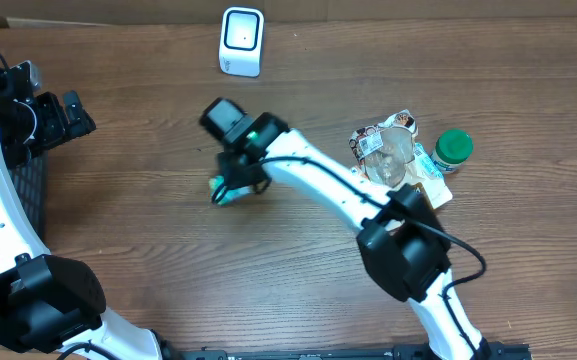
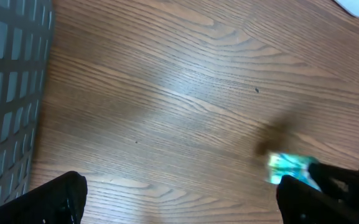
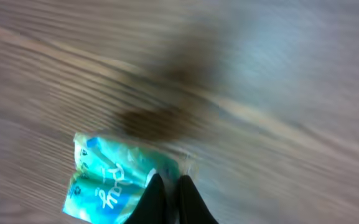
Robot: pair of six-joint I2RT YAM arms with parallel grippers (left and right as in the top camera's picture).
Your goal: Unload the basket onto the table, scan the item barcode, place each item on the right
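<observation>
Half done: right jaws pinch the teal packet, seemingly lifted over mid-table, well apart from the white scanner; scan pending. Left jaws wide, empty.

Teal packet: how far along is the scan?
Done: the right gripper is shut on a corner of the teal packet, away from the pile of other items. In hand: the grip; blur hides whether it is off the table. To do: present its barcode to the white scanner at the far edge. The left gripper is open, holding nothing.
</observation>
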